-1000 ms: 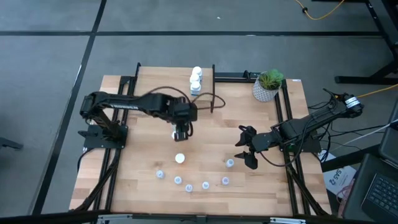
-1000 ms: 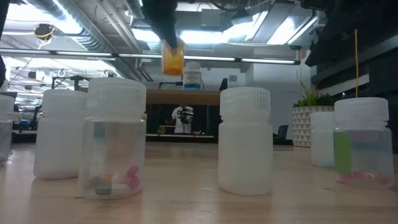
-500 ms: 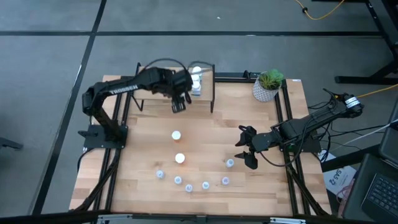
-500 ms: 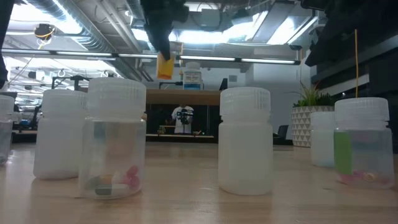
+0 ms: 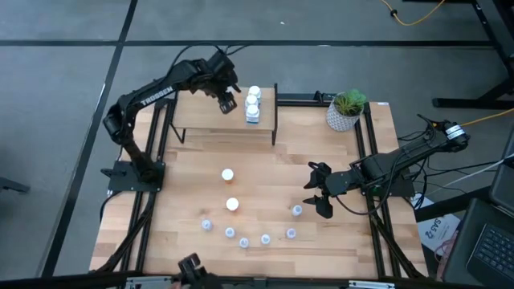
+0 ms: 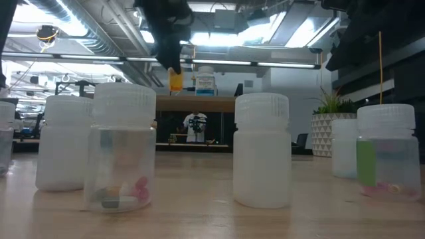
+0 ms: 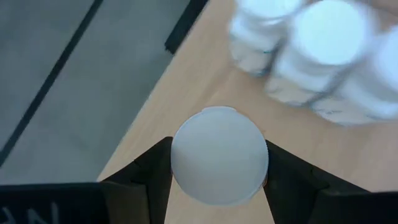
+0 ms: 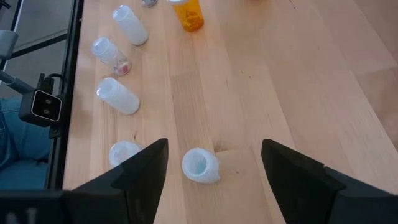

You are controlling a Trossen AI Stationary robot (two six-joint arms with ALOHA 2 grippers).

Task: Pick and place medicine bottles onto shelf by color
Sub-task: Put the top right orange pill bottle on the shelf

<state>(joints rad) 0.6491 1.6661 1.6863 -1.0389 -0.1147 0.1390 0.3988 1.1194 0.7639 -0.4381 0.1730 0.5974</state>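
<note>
Shelf (image 5: 210, 114) stood at the table's far edge, white bottles (image 5: 253, 104) clustered at its right end. Left gripper (image 5: 226, 101) hung over the shelf just beside that cluster, fingers (image 7: 147, 180) partly closed on an orange bottle (image 6: 175, 79), pressing its white cap from both sides. Right gripper (image 5: 319, 195) waited over the table, fingers wide apart, holding nothing, a pale vial (image 8: 200, 166) lying between them.

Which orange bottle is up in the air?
The orange bottle with the white cap gripped by the left gripper above the small wooden shelf. The other two orange bottles stand on the wooden table.
</note>
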